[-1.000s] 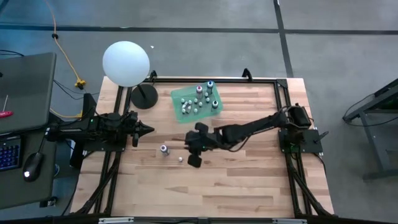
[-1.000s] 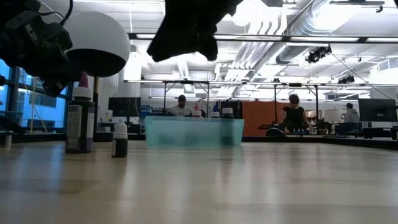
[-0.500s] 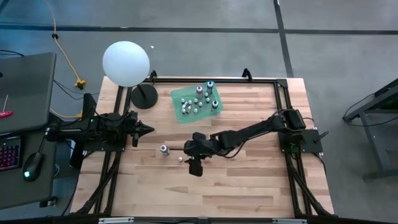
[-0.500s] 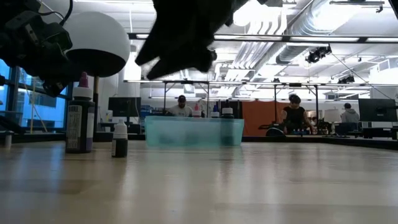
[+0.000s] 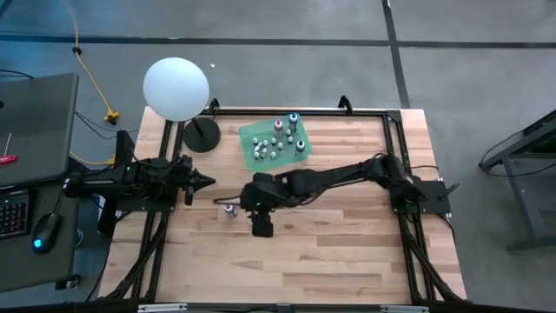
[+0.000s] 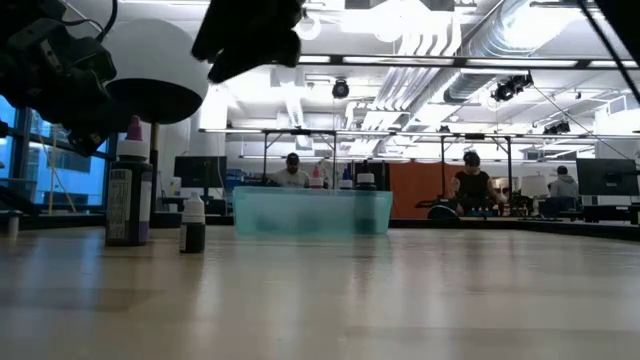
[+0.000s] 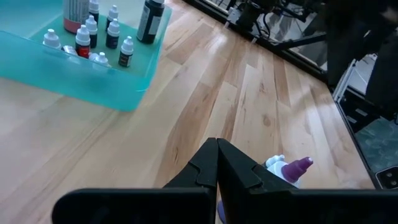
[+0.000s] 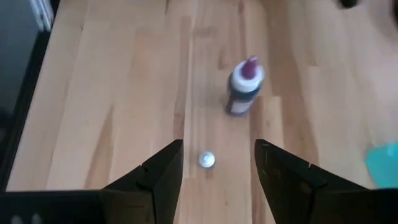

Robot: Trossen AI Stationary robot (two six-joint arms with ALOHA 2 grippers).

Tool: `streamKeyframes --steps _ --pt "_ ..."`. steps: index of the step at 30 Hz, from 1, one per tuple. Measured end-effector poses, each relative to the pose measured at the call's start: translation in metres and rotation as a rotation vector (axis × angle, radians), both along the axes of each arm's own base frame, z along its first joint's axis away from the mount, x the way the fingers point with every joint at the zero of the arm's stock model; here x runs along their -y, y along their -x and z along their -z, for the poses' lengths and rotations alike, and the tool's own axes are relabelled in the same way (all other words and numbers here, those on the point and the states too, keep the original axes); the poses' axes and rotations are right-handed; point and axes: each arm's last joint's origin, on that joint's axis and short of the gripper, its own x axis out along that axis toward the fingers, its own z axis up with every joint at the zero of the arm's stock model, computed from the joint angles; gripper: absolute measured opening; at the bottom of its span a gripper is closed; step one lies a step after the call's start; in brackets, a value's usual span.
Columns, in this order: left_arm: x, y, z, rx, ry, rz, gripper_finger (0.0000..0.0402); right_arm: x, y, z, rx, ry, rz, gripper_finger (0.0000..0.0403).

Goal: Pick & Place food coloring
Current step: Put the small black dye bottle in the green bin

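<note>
lower the right tool (image 8: 217,165), its fingers spread wide and holding nothing, straight over the small white-capped bottle (image 8: 206,160) standing on the surface (image 5: 330,252) beside the purple-tipped bottle (image 8: 243,86), centering it before you clench, while the left tool (image 7: 217,163) waits clenched nearby.

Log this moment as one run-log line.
phase: reaching | right gripper: open, empty, above small bottle | purple-tip bottle: upright on table beyond | left gripper: shut, parked | tray: holds other bottles
</note>
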Motion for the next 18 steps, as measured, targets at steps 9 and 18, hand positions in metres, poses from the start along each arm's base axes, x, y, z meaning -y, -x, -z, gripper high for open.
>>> streamKeyframes --steps 9,18 --pt "0.000 0.000 0.000 0.000 0.001 0.004 0.0000 -0.010 -0.026 0.031 -0.143 -0.006 -0.115 0.0191" --pt "0.000 0.000 0.000 0.000 0.001 0.005 0.0000 -0.012 -0.029 0.065 -0.235 0.021 -0.104 0.0191"
